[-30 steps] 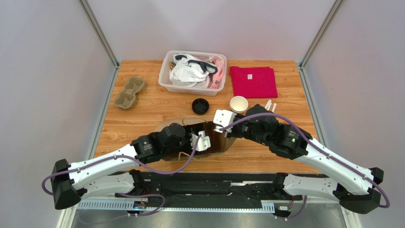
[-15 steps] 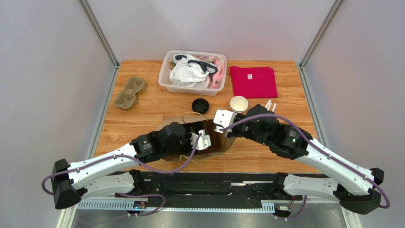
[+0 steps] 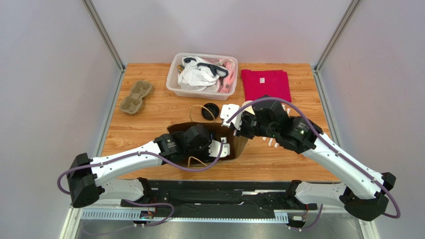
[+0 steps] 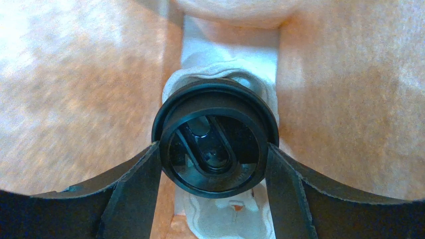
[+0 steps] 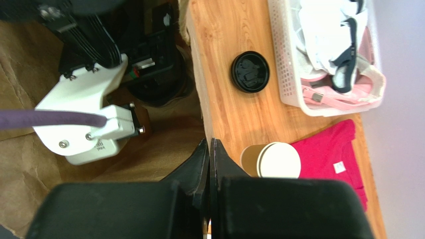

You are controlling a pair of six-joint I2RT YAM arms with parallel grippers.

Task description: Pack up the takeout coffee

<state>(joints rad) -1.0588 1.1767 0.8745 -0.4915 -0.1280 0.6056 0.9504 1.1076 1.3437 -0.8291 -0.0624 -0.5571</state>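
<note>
The left gripper [image 4: 213,149], spread wide and clasping the lidded takeout coffee [image 4: 214,124], holds it upright inside the paper bag [image 3: 240,145], whose one-o'clock rim the clamped right gripper [image 5: 209,144] apparently pinches open.

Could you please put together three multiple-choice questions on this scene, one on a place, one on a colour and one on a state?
1. Where is the takeout coffee?
A. in the white basket
B. in the pulp tray
C. inside the brown paper bag

2. What colour is the folded cloth?
A. red
B. blue
C. green

3. What state is the right gripper in?
A. wide open
B. shut
C. closed round the unlidded cup

Answers:
1. C: the left wrist view shows its black lid with brown paper walls around it.
2. A: the cloth is plainly red in the top view.
3. B: the right wrist view shows no gap between its fingers.
</note>
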